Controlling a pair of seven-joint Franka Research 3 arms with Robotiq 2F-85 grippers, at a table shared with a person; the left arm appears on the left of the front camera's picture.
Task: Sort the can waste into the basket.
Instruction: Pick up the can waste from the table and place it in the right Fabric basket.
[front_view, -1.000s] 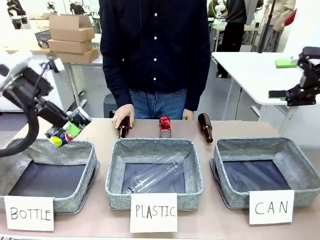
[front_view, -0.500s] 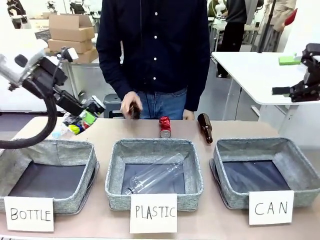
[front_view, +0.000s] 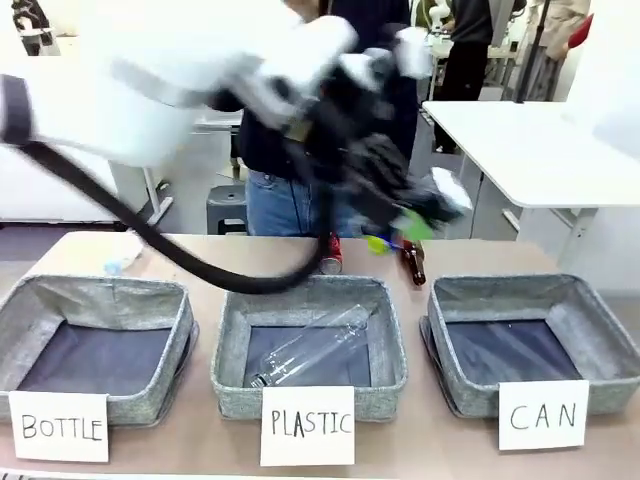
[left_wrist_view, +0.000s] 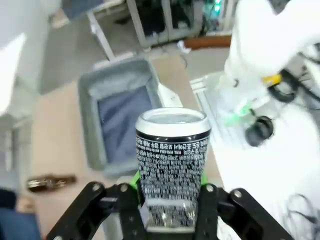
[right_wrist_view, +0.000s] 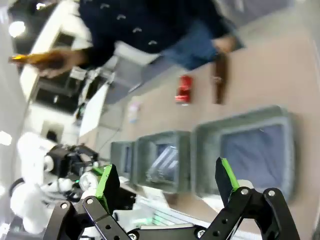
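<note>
Two arms differ: the left gripper (left_wrist_view: 167, 200), blurred across the frame's upper middle, clamps the black-green can (left_wrist_view: 172, 160) tilted above the table (front_view: 420, 440), right gripper (right_wrist_view: 167, 182) spread empty, CAN basket (front_view: 590, 335) lower right.

Three white cards stand against the fronts of the grey fabric bins, each handwritten in dark capitals. The card (front_view: 59, 427) on the left bin reads "BOTTLE". The card (front_view: 308, 424) on the middle bin reads "PLASTIC". The card (front_view: 543, 414) on the right basket (front_view: 600, 330) reads "CAN". The black can (left_wrist_view: 172, 155) in the left wrist view carries dense white print, too blurred to read.
</note>
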